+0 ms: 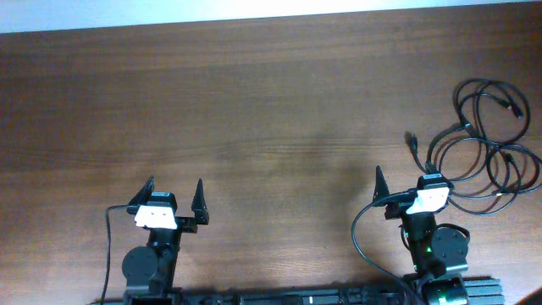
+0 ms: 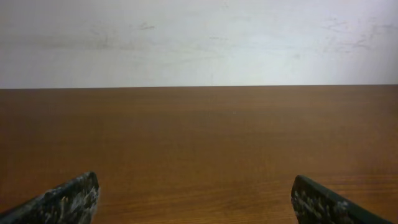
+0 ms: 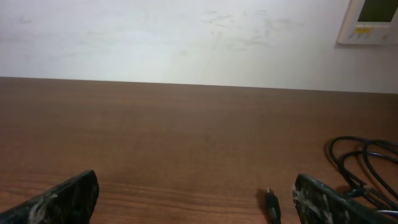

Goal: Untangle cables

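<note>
On the table (image 1: 254, 102), far right, tangled cables (image 1: 489, 148) lie just beside the right end effector (image 1: 401, 178), which is open and empty like the left end effector (image 1: 175, 188). Untangling seems unstarted; next, the right arm must reach and grasp one.

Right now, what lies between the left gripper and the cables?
In the overhead view, bare table runs from the left gripper to the right gripper, which stands open just beside the cables. Nothing else lies there.
</note>
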